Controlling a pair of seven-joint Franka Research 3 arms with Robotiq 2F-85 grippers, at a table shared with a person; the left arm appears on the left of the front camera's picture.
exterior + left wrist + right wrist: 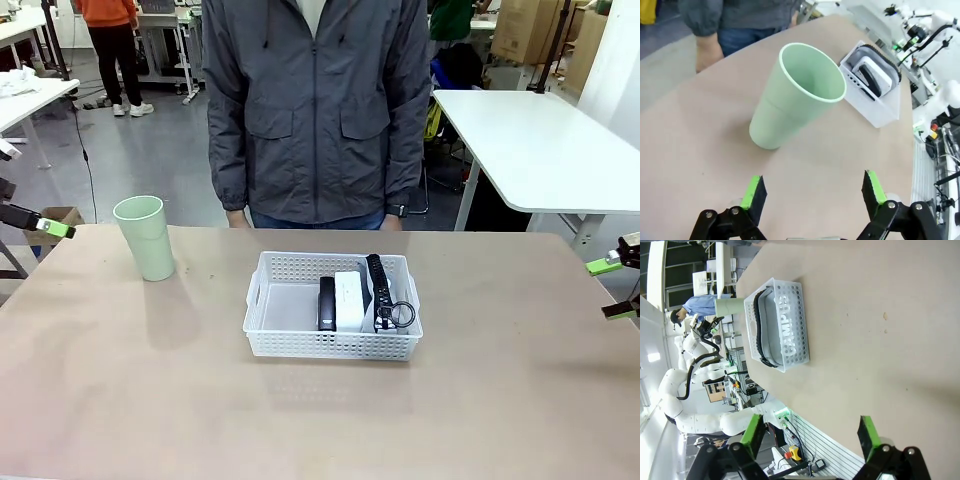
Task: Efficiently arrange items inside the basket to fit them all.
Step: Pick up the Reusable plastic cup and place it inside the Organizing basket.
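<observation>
A shallow white rectangular plastic basket with perforated sides (330, 346) sits near the middle of the tan surface (480, 410), in front of a person in a grey jacket (315, 110) standing at the far side. 3 items are packed side by side in its right part: a black stapler (327, 303) on the left, a white rectangular box (349, 299) in the middle, and a grey zip pouch with black trim (379, 288) on the right, its ring pull (403, 316) towards the near wall. The basket's left part is bare. A pale green plastic cup (145, 238) stands upright on the surface outside the basket, well apart from it on the robot's left. The left fingers (753, 192) are spread wide and hold nothing; in the left wrist view the cup is just ahead of them, not touching. The right fingers (868, 432) are likewise wide apart and unloaded, over bare surface at the robot's right edge, with the basket well ahead of them.
</observation>
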